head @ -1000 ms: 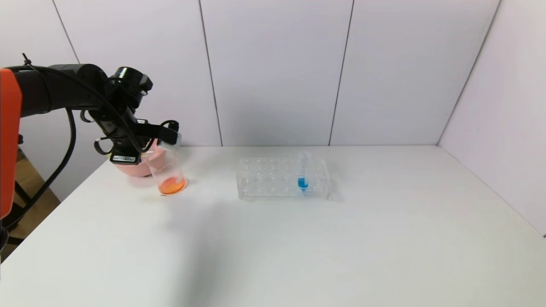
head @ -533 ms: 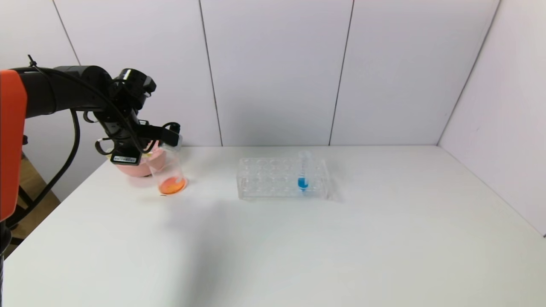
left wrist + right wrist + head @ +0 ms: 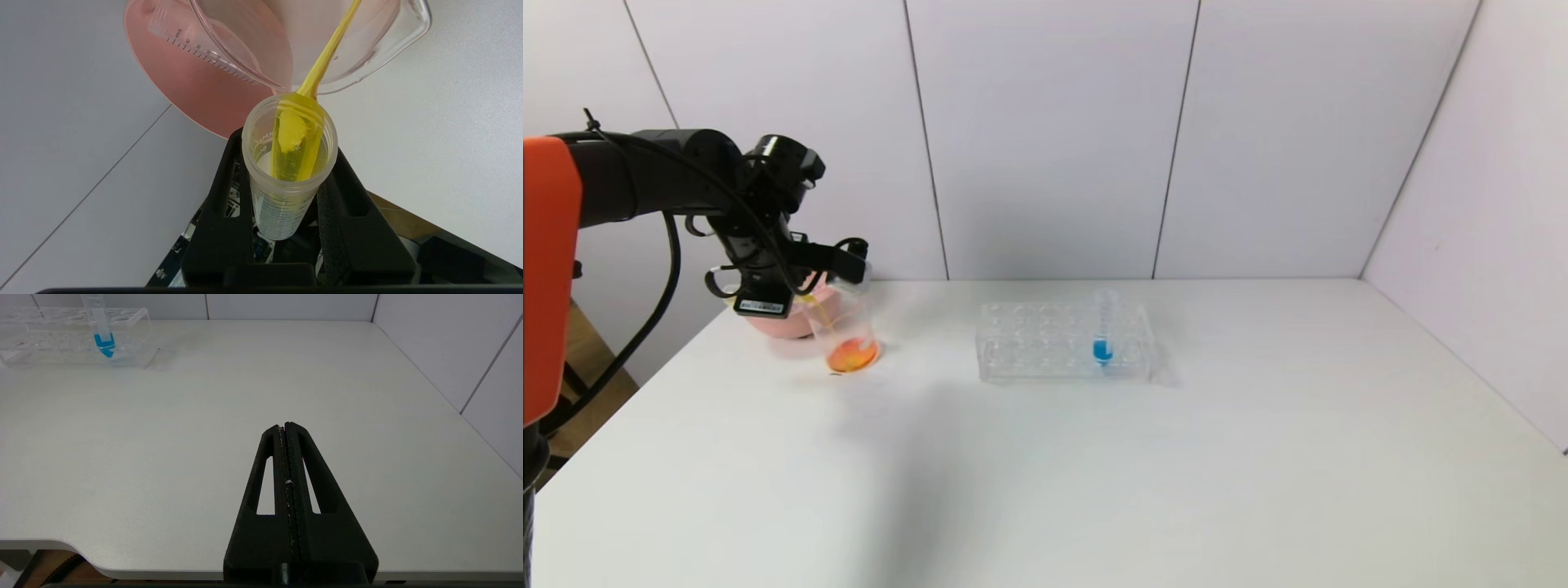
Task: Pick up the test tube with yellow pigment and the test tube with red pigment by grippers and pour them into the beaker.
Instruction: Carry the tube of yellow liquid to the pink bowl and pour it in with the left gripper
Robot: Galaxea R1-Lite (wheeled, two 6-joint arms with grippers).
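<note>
Broadly, the white table (image 3: 1094, 457) spreads below the left gripper (image 3: 286, 171), which hangs over its far left corner. Well off to that gripper's right stands the clear tube rack (image 3: 1063, 341), holding a tube of blue liquid (image 3: 1103, 331). Just behind and below the gripper sits the pink bowl (image 3: 784, 320). Directly under the fingertips stands the beaker (image 3: 845, 331), with orange liquid pooled in its bottom. The fingers are clamped on the test tube with yellow pigment (image 3: 291, 163), tilted so a yellow stream runs from its mouth into the beaker. The right gripper (image 3: 286, 426) is parked low near the table's front edge, fingers pressed together.
</note>
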